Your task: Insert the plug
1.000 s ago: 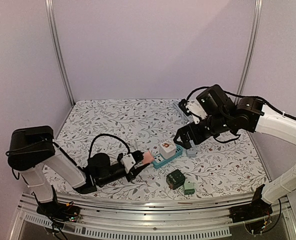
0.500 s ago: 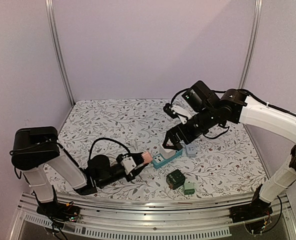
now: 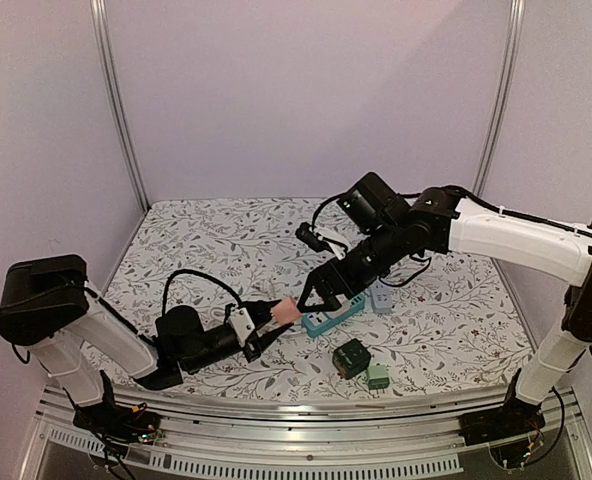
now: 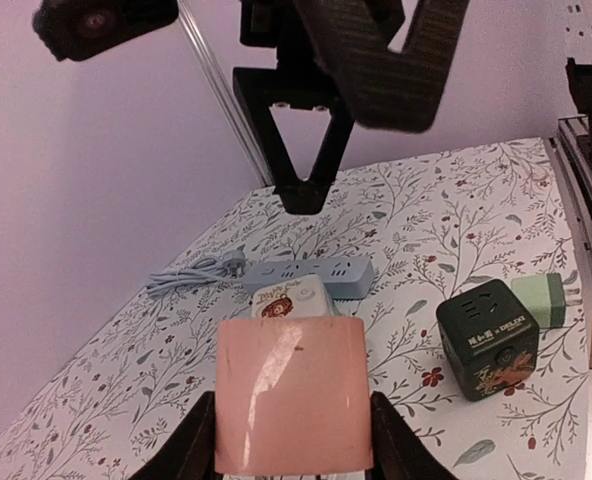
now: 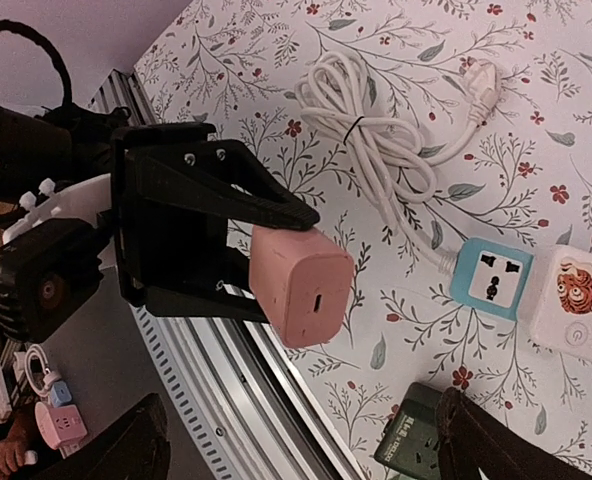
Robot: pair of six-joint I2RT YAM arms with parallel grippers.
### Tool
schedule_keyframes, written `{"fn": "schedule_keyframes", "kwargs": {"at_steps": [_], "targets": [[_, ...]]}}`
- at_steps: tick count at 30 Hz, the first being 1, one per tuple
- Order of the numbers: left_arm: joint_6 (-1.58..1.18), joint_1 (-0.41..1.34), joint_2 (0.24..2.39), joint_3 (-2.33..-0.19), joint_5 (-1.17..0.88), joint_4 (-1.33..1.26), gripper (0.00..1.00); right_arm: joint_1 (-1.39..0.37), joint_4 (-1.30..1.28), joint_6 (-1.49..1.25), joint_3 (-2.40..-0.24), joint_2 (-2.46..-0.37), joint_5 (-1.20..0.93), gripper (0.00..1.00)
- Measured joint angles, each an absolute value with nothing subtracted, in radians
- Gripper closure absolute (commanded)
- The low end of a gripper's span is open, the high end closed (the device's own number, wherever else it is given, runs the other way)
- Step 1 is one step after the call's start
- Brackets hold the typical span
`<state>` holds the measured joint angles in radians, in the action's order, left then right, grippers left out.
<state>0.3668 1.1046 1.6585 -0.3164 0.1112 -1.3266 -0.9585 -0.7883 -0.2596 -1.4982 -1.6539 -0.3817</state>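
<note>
1. While the left end effector (image 3: 273, 322) is closed on the pink plug (image 3: 288, 311), clamping its two flat sides, the plug hangs clear of the table (image 3: 206, 240), just beside the teal end of the power strip (image 3: 334, 315).
2. By its look, the plug is a small hard plastic block. It should be light, stiff and not fragile, but its glossy skin could slide or twist between the fingers when pushed.
3. Its prongs are hidden in every view, so I cannot tell which face goes into the socket.
4. The right end effector (image 3: 321, 297) hovers above the strip holding nothing. Its wrist view shows the fingers spread wide, at the frame's lower corners.
5. One socket on the strip's teal end shows free, next to a white plug (image 5: 576, 300) seated in the strip.
6. The best hold is probably the present one, across the broad flat sides near the middle of the body. Gripping close to an edge would invite tipping.
7. The strip looks light and lies loose, so it will likely shift under insertion force unless the free arm pins it.
</note>
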Motion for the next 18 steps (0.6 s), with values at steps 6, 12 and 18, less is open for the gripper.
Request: {"fn": "schedule_keyframes", "kwargs": {"at_steps": [6,12,18], "targets": [[0.345,1.105,1.64,-0.306,0.075,-1.327,1.0,-0.986,-0.741,-0.288,-1.508,-1.718,-0.409,0.24],[0.339,1.106,1.638,-0.304,0.059,-1.326,1.0,-0.987,-0.706,-0.314,-1.517,-1.742,-0.429,0.31],[0.335,1.106,1.638,-0.304,0.059,-1.326,1.0,-0.988,-0.657,-0.351,-1.518,-1.761,-0.447,0.35]]}}
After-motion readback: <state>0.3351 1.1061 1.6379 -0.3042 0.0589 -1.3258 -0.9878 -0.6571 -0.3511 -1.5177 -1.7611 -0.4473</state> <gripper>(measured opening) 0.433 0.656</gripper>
